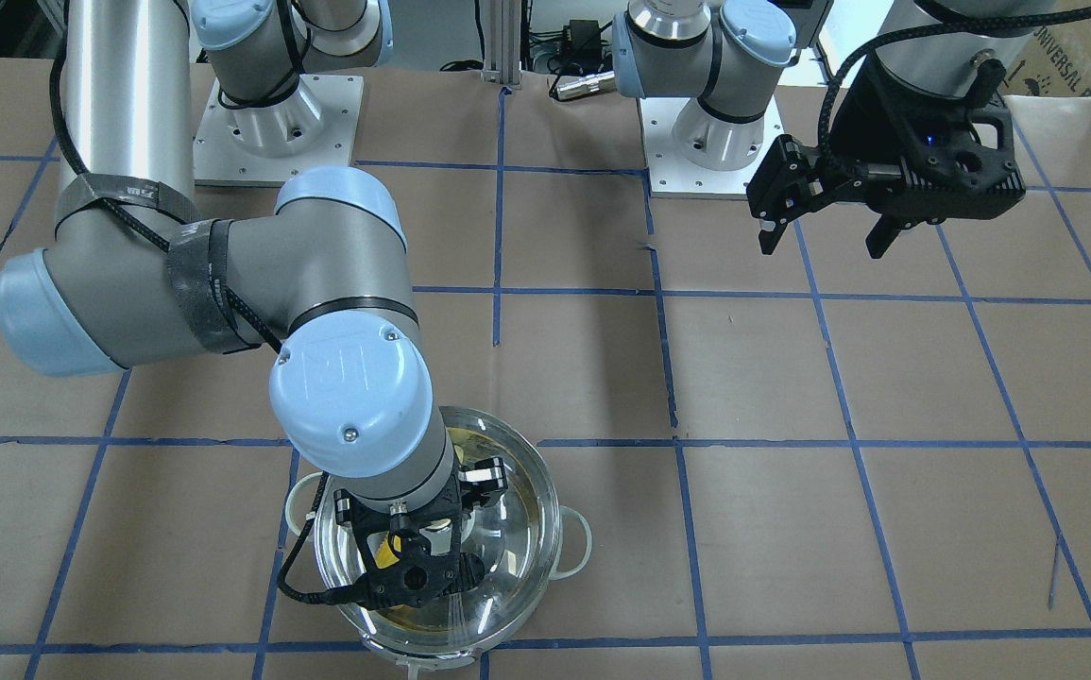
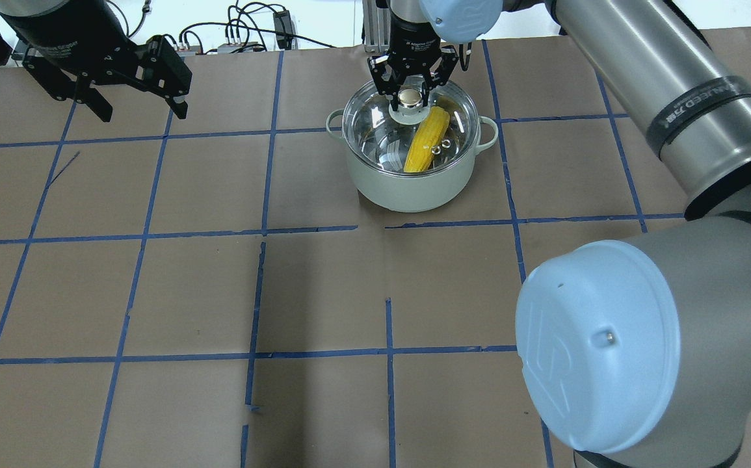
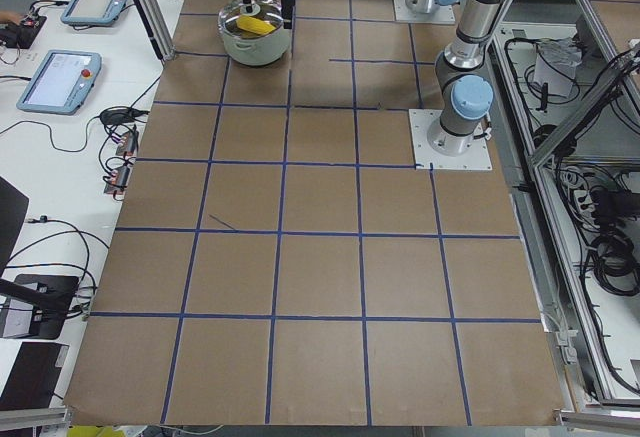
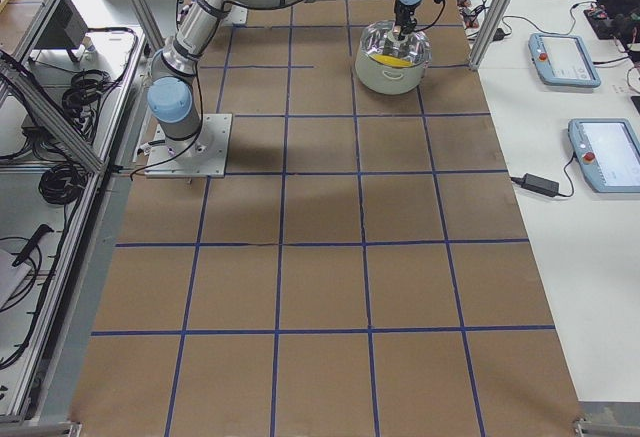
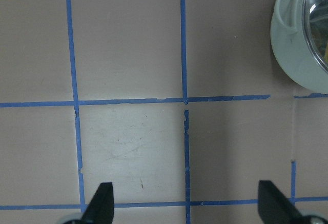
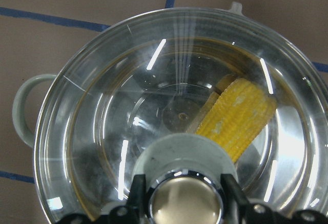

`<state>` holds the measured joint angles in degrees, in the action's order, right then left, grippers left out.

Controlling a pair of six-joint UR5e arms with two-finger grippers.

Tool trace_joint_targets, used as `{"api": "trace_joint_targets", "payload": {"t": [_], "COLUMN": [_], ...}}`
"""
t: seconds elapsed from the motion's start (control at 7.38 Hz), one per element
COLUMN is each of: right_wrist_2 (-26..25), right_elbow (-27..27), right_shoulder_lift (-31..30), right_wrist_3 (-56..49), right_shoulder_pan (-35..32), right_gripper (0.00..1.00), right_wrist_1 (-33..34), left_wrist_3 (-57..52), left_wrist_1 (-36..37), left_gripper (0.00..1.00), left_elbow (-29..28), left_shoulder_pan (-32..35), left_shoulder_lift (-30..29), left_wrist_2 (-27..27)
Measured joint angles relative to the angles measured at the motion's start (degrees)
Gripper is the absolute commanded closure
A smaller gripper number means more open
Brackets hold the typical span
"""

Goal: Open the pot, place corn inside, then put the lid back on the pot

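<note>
The pot [image 2: 414, 188] is pale grey-green outside with two loop handles and stands at the far middle of the table. The corn [image 2: 424, 146], a yellow cob, lies inside it under the clear glass lid [image 2: 375, 123], which sits on the pot's rim. My right gripper [image 2: 409, 96] comes straight down on the lid's knob. In the right wrist view its fingers [image 6: 137, 193] are opening on both sides of the metallic-topped knob [image 6: 184, 203], with the corn [image 6: 241, 116] under the glass. My left gripper [image 2: 134, 107] is open and empty, far off at the left, high above the table.
The table is brown paper with a blue tape grid [image 2: 261, 231]. The left wrist view shows bare paper and the pot's edge [image 5: 300, 55] at the upper right. The arm bases [image 1: 276, 123] stand at the robot's side. Tablets [image 3: 60, 77] lie on a side table.
</note>
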<state>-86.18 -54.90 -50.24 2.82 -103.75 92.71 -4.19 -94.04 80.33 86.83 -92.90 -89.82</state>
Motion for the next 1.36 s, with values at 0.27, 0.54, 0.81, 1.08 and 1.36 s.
{"api": "trace_joint_targets", "payload": {"t": [0.27,0.54,0.81,1.08,1.36], "right_wrist_2": [-0.5,-0.7,-0.9,-1.8,-2.1], "right_elbow": [0.1,0.1,-0.4,-3.0,-11.7], "right_shoulder_lift": [0.0,-0.4,-3.1,-9.5,-19.2], "right_wrist_3": [0.1,0.4,0.0,-1.8,-7.0], "right_shoulder_pan": [-0.1,-0.1,0.6,2.5,7.6], "right_gripper": [0.15,0.15,0.15,0.16,0.15], "right_wrist_1": [0.1,0.1,-0.3,-2.3,-4.7], "left_wrist_3": [0.0,0.0,0.0,0.1,0.6], "left_wrist_1": [0.0,0.0,0.0,-0.1,-0.4], "left_gripper": [0.0,0.0,0.0,0.0,0.0], "left_elbow": [0.0,0.0,0.0,0.0,0.5], "left_shoulder_pan": [0.0,0.0,0.0,0.0,0.0], "left_shoulder_lift": [0.0,0.0,0.0,0.2,0.8], "left_wrist_2": [0.0,0.0,-0.2,-0.4,-0.4]}}
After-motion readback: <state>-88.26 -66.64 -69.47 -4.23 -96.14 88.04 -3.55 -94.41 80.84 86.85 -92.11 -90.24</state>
